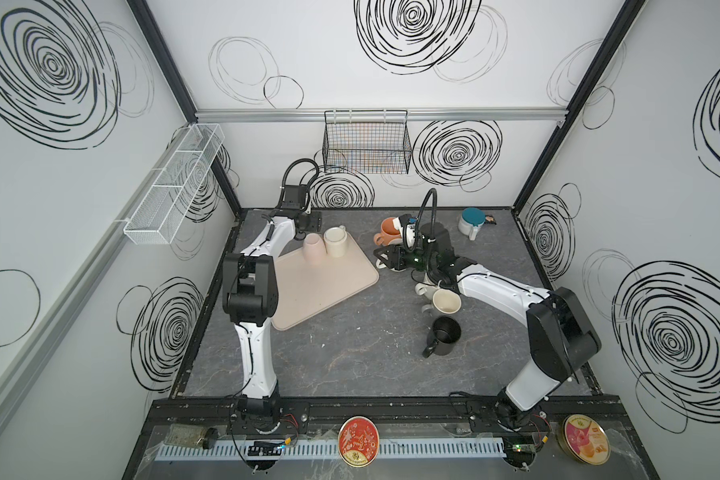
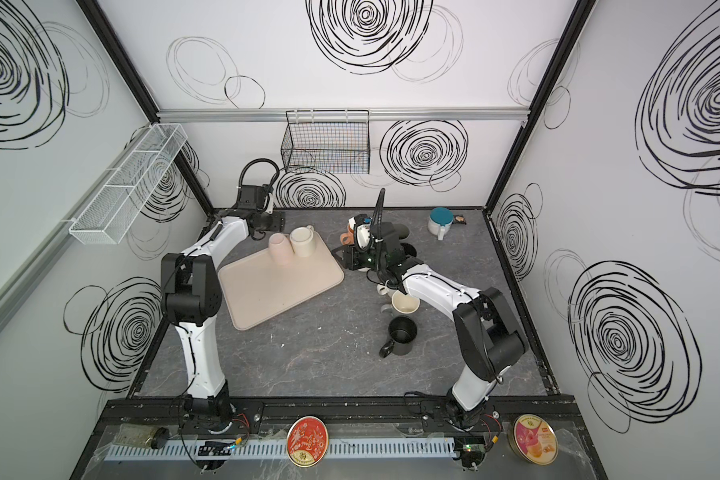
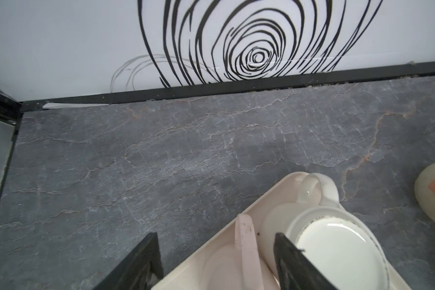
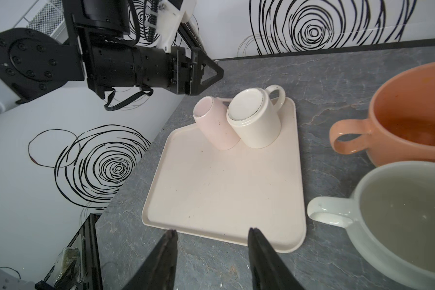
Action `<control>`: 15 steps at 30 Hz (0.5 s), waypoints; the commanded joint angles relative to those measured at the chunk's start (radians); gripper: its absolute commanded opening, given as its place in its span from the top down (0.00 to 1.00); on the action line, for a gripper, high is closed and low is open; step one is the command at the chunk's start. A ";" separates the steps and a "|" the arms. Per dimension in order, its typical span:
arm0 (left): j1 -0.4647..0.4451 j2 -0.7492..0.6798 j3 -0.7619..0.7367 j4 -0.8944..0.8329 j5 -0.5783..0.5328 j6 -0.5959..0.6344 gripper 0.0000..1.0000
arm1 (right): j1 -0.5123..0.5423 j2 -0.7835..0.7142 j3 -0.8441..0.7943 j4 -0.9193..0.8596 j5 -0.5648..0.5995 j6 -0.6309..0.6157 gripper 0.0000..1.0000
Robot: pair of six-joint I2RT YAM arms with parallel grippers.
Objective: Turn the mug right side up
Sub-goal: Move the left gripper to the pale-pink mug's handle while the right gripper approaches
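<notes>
Bright even light, soft shadows

Pink mug [image 4: 219, 130] smooth ceramic; tray [image 4: 224, 195] matt plastic; tbl [image 3: 161, 150] stone-look.

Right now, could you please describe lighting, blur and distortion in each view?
In both top views light is even and the cage posts splay outward; left wrist view: the cream mug's upturned base looks washed out; right wrist view: the orange mug looks oversized, soft.
</notes>
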 commanded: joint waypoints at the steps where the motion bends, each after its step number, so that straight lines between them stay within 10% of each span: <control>1: -0.001 0.032 0.048 -0.053 0.049 0.019 0.27 | 0.008 0.012 0.041 -0.029 -0.005 -0.011 0.50; 15: -0.012 -0.130 -0.193 -0.125 0.128 0.014 0.50 | 0.033 0.066 0.083 -0.044 -0.040 0.000 0.51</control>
